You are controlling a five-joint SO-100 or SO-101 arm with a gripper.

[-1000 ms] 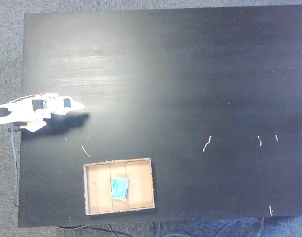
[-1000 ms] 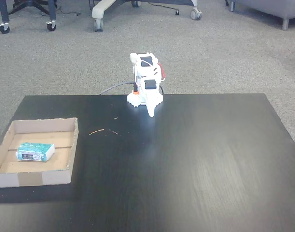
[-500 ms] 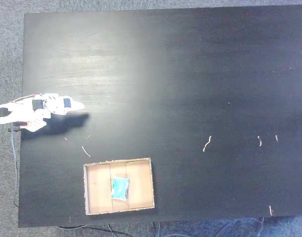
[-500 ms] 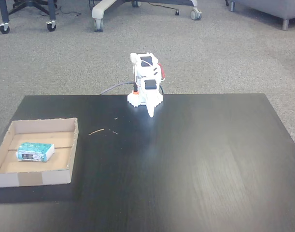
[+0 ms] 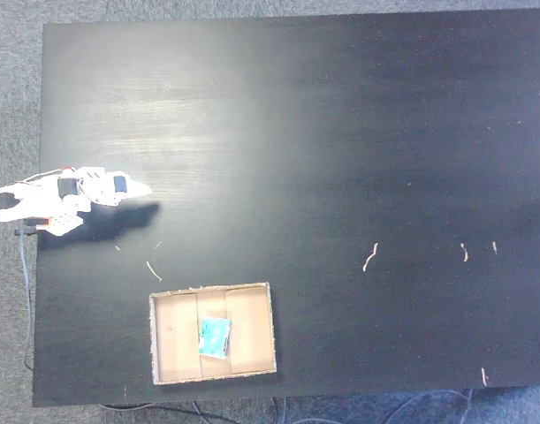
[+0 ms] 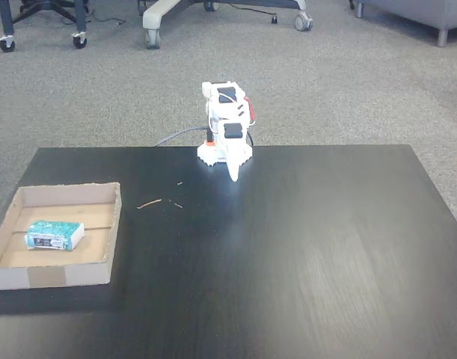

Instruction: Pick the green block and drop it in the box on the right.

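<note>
One green block [image 5: 215, 336], one box [image 5: 168, 331], one table [image 5: 340, 132], one arm [image 5: 62, 199]

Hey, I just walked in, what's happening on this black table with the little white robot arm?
Nothing is being handled right now. The white arm sits folded at the table's edge, its hand pointing down near the tabletop and holding nothing; whether it is open or shut is hard to tell. The green block lies flat inside the box, on the cardboard floor, well away from the arm. A few small scraps lie scattered on the black table. The drop looks done.
</note>
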